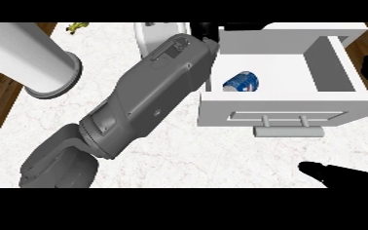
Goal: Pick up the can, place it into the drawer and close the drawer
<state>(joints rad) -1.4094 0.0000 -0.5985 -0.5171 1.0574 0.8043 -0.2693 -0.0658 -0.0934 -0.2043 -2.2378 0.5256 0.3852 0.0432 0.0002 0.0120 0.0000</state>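
Your left forearm point(155, 95) slants up across the worktop point(165, 161) to the open drawer point(277, 109); its robot hand point(205, 29) is mostly hidden, grip unclear. The blue can point(242, 82) lies inside. Your right robot hand point(334, 174) rests near the lower right corner, fingers unclear.

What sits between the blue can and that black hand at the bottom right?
In the head view, the drawer's front panel and handle lie between the can and right hand.

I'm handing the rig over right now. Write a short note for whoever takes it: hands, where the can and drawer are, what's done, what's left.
Left hand: reached over the open drawer's back left corner; fingers mostly hidden, grip unclear.
Right hand: low at the view's lower right, holding nothing visible.
Can: lying inside the drawer, near its left wall.
Done: can is in the drawer.
Left: pull the left arm clear, then push the drawer shut, probably at its front handle.
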